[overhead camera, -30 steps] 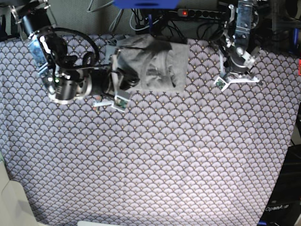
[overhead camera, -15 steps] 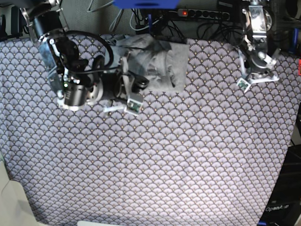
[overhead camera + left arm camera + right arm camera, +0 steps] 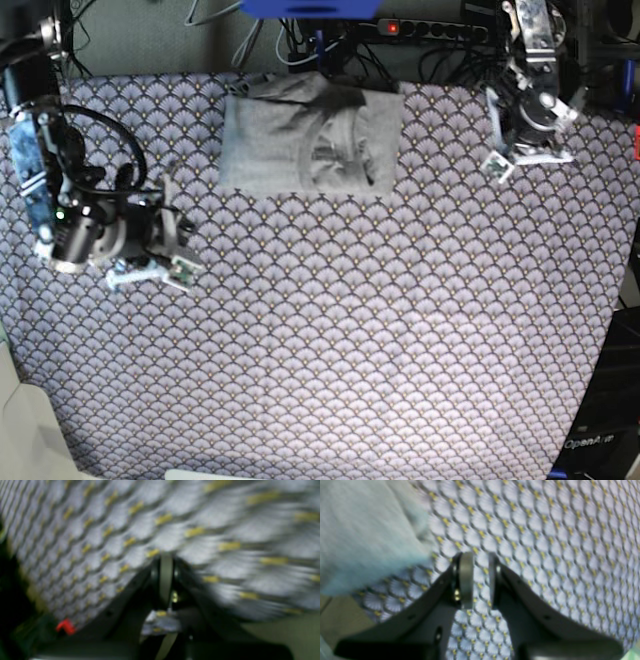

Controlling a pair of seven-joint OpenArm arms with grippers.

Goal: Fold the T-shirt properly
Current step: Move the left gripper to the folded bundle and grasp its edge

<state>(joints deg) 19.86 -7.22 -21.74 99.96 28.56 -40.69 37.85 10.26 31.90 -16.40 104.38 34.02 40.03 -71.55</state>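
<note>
Purple fan-patterned tablecloth (image 3: 350,330) covers the whole table, with a power strip (image 3: 430,30) and a tangle of cables along the far edge. Near that far edge, a little left of centre in the base view, lies the T-shirt (image 3: 310,135), folded into a compact grey rectangle with some wrinkles and a darker patch on its right half. Nothing touches it.

At the base view's left, the right gripper (image 3: 172,232) hangs over bare cloth, close to the shirt's lower left corner. Its wrist view shows the right gripper (image 3: 477,580) with its two fingers (image 3: 466,580) slightly parted, only tablecloth pattern visible in the narrow gap between them, nothing pinched. A blurred pale grey corner of the T-shirt (image 3: 365,530) fills the upper left of that view, beside the fingers but not between them.

By the base view's right, the left gripper (image 3: 525,130) sits near the table's far corner, away from the shirt. Its wrist view is heavily blurred; the left gripper (image 3: 166,577) shows its fingers pressed together with nothing between them, tablecloth (image 3: 100,530) beyond.
</note>
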